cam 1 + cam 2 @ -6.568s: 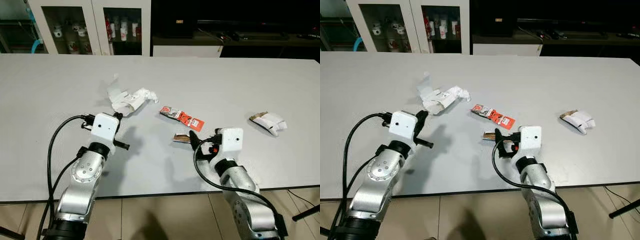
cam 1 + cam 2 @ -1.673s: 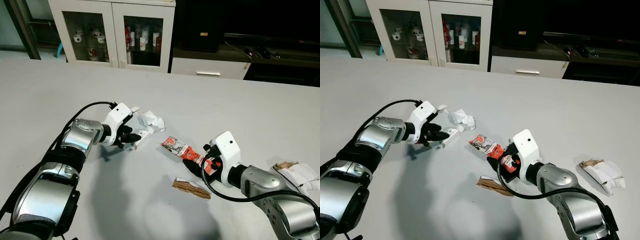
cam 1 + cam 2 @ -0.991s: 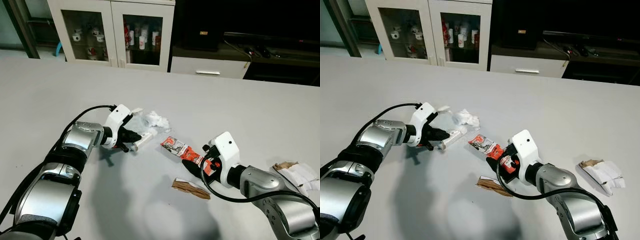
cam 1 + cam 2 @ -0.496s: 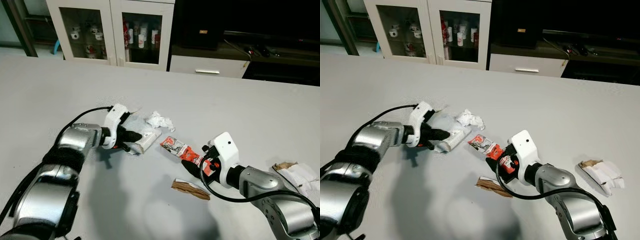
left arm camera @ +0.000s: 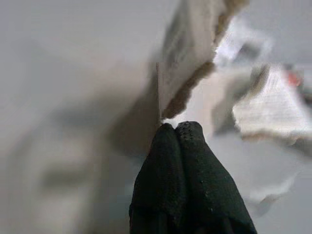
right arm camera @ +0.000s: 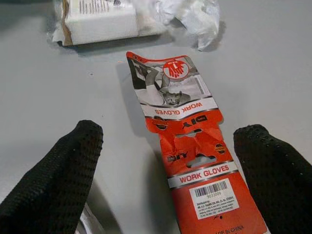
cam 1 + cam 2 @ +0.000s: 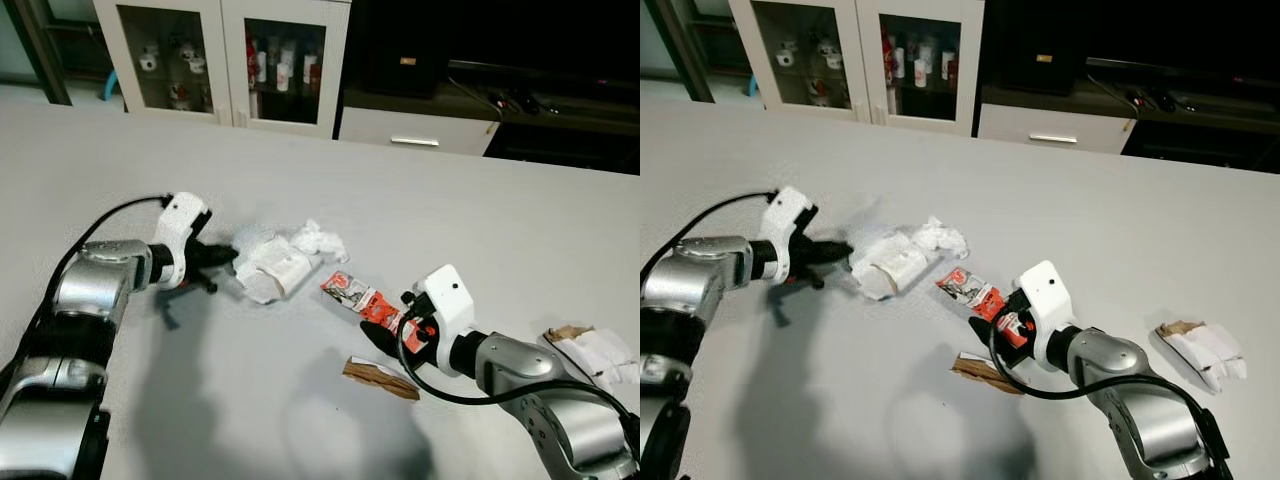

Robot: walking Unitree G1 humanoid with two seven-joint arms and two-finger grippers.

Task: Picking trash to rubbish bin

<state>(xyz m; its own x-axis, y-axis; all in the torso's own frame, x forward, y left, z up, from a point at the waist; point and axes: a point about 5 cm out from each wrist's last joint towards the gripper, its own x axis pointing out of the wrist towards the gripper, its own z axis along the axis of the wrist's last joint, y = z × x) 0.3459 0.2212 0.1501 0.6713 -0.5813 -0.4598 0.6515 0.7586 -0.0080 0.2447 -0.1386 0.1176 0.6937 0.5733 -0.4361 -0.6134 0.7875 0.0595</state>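
Eye views: the table [image 7: 520, 210] is seen from above, facing forward and down.
Left wrist view: crumpled paper [image 5: 195, 73] is seen very close.
Right wrist view: the red wrapper [image 6: 190, 141], shared with the eye views, is seen close.

Red-and-grey glove label [image 6: 187, 146], grey table [image 7: 500, 230]

The right gripper [image 6: 168, 178] is spread wide, one black finger [image 6: 53, 170] on each side of a red and grey "WORK GLOVES" card [image 6: 187, 146] lying flat on the grey table [image 6: 63, 92]. Beyond the card lie a white carton [image 6: 100, 19] and crumpled white paper [image 6: 187, 14].
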